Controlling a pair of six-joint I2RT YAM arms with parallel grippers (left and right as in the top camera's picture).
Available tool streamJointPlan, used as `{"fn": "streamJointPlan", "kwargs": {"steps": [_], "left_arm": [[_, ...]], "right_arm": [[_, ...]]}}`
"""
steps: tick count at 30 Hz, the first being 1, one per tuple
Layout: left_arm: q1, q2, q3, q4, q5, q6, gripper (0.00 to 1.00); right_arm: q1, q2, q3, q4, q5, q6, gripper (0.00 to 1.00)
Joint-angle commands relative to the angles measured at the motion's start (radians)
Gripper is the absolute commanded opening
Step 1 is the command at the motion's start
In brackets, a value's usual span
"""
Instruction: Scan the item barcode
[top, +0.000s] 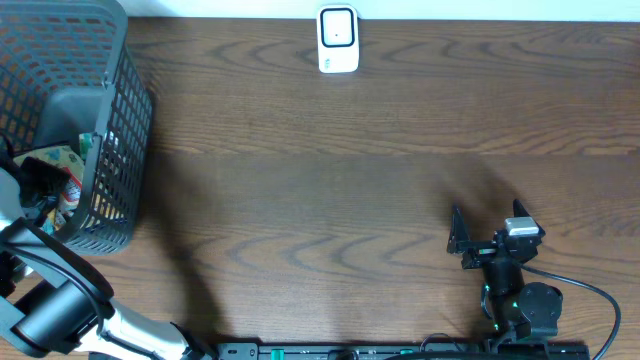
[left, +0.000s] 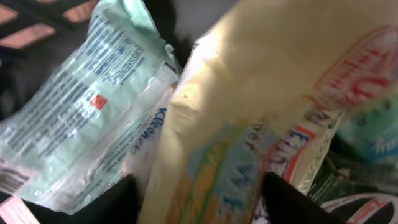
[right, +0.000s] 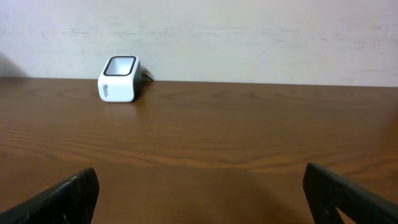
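Yellow packet (left: 249, 112) is lying inside the black mesh basket (top: 110, 120) at the tabletop's (top: 330, 200) left edge, partly overlapping a pale green tissue pack (left: 87, 106). Left end effector (left: 205, 202) is reaching into the basket w/ its fingers (left: 121, 202) sitting either side of the packet's lower end; can't tell whether they're pinching it. Right end effector (right: 199, 196) is hovering low over the tabletop, fingers spread wide apart, facing the white scanner (right: 119, 79) at the far edge.
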Motion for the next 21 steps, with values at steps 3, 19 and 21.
{"fn": "streamJointPlan", "kwargs": {"steps": [3, 19, 21], "left_arm": [[-0.003, -0.006, 0.012, 0.001, 0.024, 0.002, 0.28], [-0.003, -0.199, 0.014, -0.025, 0.032, 0.002, 0.07], [-0.003, -0.21, 0.014, -0.026, 0.054, 0.002, 0.07]], "right_arm": [[0.008, -0.005, -0.001, -0.005, 0.008, 0.004, 0.99], [0.008, -0.005, -0.001, -0.005, 0.007, 0.004, 0.99], [0.008, -0.005, -0.001, -0.005, 0.007, 0.004, 0.99]]}}
